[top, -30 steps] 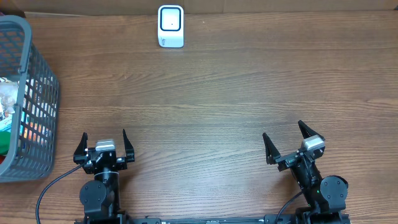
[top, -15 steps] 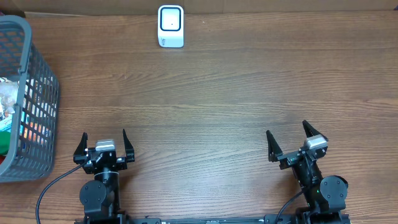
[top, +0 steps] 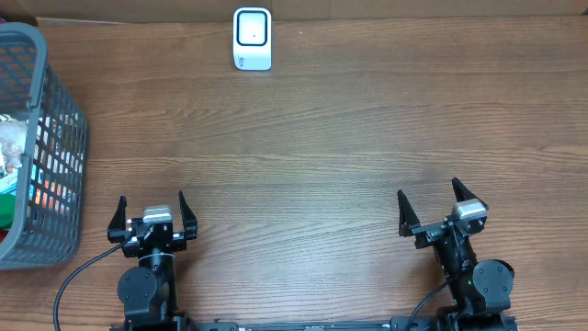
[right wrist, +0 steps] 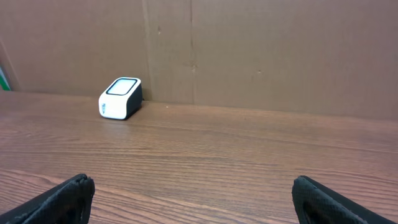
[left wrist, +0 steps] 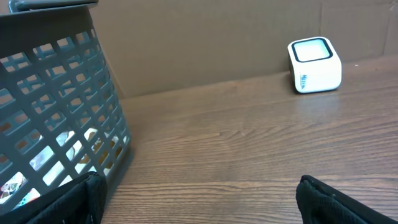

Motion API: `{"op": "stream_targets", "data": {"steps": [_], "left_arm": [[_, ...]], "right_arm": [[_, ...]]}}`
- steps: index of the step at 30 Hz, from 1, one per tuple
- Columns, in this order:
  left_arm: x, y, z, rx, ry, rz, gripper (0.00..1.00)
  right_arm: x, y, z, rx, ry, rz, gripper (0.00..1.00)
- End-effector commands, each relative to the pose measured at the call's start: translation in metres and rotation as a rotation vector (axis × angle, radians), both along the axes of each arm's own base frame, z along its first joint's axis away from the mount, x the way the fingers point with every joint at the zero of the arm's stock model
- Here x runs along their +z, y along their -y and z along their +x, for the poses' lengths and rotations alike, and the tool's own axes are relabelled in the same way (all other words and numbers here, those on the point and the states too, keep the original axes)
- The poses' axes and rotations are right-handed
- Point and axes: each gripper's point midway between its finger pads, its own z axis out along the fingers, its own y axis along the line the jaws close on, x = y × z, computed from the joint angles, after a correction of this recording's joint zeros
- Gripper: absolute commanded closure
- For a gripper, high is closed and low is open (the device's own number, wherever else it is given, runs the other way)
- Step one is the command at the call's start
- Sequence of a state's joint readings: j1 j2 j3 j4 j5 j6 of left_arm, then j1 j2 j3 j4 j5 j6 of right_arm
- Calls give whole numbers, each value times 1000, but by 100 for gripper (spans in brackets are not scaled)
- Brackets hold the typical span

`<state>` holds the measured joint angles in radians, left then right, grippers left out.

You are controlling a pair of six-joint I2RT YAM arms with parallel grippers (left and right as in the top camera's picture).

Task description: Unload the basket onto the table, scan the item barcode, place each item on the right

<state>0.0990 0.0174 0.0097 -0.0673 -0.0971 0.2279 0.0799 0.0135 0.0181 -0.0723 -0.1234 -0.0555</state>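
The white barcode scanner [top: 252,39] stands at the far edge of the wooden table, its dark-rimmed window facing up; it also shows in the left wrist view [left wrist: 314,65] and the right wrist view [right wrist: 120,98]. Colourful packaged items [top: 11,152] lie inside the grey mesh basket [top: 69,175] at the left edge, and I see them through the basket's wall [left wrist: 62,93]. My left gripper [top: 151,204] rests open at the near left, just right of the basket, with nothing between its fingers [left wrist: 199,186]. My right gripper [top: 428,195] is open and empty at the near right [right wrist: 191,183].
A brown cardboard wall [right wrist: 249,50] backs the table behind the scanner. Bare wood table [top: 303,147] stretches between the grippers and the scanner.
The right gripper has drifted slightly to the right and turned a little. The left arm, basket and scanner have not moved.
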Motion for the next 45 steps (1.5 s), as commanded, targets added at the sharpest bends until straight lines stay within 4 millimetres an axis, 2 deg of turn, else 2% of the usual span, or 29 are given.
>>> {"op": "stream_targets", "data": {"steps": [1, 4, 9, 14, 20, 26, 30, 33, 36, 38, 41, 43, 45], "left_arm": [[1, -4, -1, 20, 2, 28, 0], [1, 4, 0, -26, 4, 17, 0], [6, 16, 0, -86, 15, -106, 0], [47, 26, -8, -138, 40, -133, 0], [104, 29, -10, -146, -72, -167, 0], [154, 29, 19, -134, -358, -236, 0], [186, 38, 43, -174, -571, -298, 0], [203, 52, 63, -249, -682, -361, 0], [211, 65, 85, -314, -721, -447, 1], [204, 73, 96, -360, -756, -493, 0], [191, 75, 116, -374, -778, -515, 0], [185, 68, 126, -337, -780, -523, 0], [185, 48, 132, -209, -753, -560, 0]], "right_arm": [[-2, 2, 0, -13, 1, 2, 0], [-2, 2, 0, -13, 1, 2, 0], [-2, 2, 0, -13, 1, 2, 0], [-2, 2, 0, -13, 1, 2, 0], [-2, 2, 0, -13, 1, 2, 0], [-2, 2, 0, -13, 1, 2, 0], [-2, 2, 0, -13, 1, 2, 0], [-2, 2, 0, -13, 1, 2, 0], [-2, 2, 0, -13, 1, 2, 0], [-2, 2, 0, -13, 1, 2, 0], [-2, 2, 0, -13, 1, 2, 0], [-2, 2, 0, -13, 1, 2, 0], [-2, 2, 0, -13, 1, 2, 0]]}}
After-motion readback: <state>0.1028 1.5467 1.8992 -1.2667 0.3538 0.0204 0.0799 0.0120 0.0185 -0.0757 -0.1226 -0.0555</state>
